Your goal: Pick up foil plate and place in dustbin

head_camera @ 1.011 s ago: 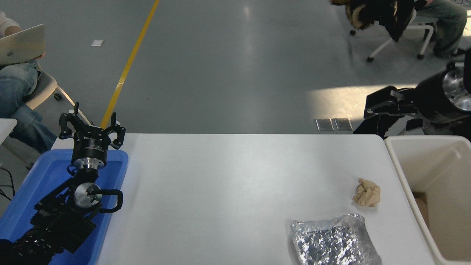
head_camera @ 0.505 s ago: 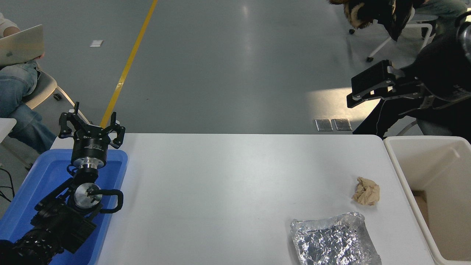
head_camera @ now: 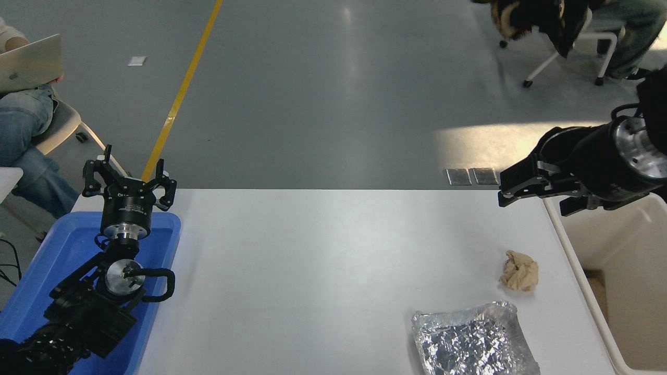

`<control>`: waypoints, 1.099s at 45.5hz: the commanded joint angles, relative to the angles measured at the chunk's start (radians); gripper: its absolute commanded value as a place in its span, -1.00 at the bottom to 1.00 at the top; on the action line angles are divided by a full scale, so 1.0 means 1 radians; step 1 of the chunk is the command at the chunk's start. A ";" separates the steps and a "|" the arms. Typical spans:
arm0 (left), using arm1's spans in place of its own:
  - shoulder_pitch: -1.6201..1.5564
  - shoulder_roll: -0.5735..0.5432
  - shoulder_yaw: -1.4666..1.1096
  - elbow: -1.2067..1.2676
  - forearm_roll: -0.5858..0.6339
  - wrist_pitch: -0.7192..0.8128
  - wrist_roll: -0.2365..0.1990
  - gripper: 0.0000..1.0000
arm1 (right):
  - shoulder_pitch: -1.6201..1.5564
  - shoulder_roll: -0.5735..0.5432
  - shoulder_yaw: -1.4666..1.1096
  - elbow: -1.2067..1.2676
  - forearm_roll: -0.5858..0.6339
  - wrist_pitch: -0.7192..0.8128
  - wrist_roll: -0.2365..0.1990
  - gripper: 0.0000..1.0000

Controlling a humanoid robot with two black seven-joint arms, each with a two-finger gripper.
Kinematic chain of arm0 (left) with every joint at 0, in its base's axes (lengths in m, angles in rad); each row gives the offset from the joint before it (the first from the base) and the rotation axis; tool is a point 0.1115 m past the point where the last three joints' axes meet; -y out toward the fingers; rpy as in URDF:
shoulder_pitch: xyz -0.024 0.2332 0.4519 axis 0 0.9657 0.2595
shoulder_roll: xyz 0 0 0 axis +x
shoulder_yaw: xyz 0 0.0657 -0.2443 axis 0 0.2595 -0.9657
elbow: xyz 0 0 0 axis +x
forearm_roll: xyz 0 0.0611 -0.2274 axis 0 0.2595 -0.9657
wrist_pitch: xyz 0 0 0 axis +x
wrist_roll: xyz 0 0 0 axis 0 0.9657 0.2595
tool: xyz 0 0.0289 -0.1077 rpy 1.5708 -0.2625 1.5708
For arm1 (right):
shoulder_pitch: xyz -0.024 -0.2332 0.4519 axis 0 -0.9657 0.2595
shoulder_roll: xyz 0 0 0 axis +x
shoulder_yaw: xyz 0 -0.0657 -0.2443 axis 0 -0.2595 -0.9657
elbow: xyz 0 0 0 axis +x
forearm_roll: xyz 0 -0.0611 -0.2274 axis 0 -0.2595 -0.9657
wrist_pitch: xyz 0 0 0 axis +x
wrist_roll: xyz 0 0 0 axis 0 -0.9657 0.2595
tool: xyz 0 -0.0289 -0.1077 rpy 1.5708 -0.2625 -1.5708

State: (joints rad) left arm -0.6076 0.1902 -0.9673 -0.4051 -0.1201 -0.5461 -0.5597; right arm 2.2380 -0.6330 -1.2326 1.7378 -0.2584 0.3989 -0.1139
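The foil plate (head_camera: pixel 471 341), shiny and crinkled with a raised rim, lies at the table's front right, partly cut off by the picture's bottom edge. The cream dustbin (head_camera: pixel 586 294) stands against the table's right edge. My right gripper (head_camera: pixel 531 200) comes in from the right edge and hovers over the table's far right corner, by the dustbin's far rim. It looks open and empty, well behind the foil plate. My left gripper (head_camera: pixel 127 179) is open and empty, parked over the blue tray at the lower left.
A crumpled tan paper wad (head_camera: pixel 518 271) lies just behind the foil plate, near the dustbin. A blue tray (head_camera: pixel 47 260) sits under the left arm. People sit on chairs at the far left (head_camera: pixel 26 130) and the far right (head_camera: pixel 599 21).
My right arm swung up and leftward half a second ago, then came back down to the table's far right corner. The foil plate, the paper wad and the left arm have not moved.
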 commanded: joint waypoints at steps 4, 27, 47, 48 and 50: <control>0.000 0.000 -0.001 0.000 0.000 0.000 0.000 0.98 | -0.487 -0.071 0.091 -0.099 -0.167 -0.225 0.002 0.96; 0.000 0.000 -0.001 0.000 0.000 0.000 0.000 0.98 | -0.986 -0.066 0.344 -0.204 -0.412 -0.434 0.003 0.88; 0.000 0.000 -0.001 0.000 0.000 0.000 0.000 0.98 | -1.086 -0.004 0.395 -0.353 -0.475 -0.517 0.003 0.75; 0.000 0.000 -0.001 0.000 0.000 0.000 0.000 0.98 | -1.092 0.004 0.395 -0.365 -0.478 -0.522 0.003 0.75; 0.000 0.000 0.001 0.000 0.000 0.000 0.000 0.98 | -1.100 0.018 0.397 -0.385 -0.486 -0.531 0.003 0.75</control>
State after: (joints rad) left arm -0.6074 0.1902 -0.9675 -0.4049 -0.1197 -0.5462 -0.5598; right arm 1.1963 -0.6660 -0.8570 1.4403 -0.7079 -0.0859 -0.1104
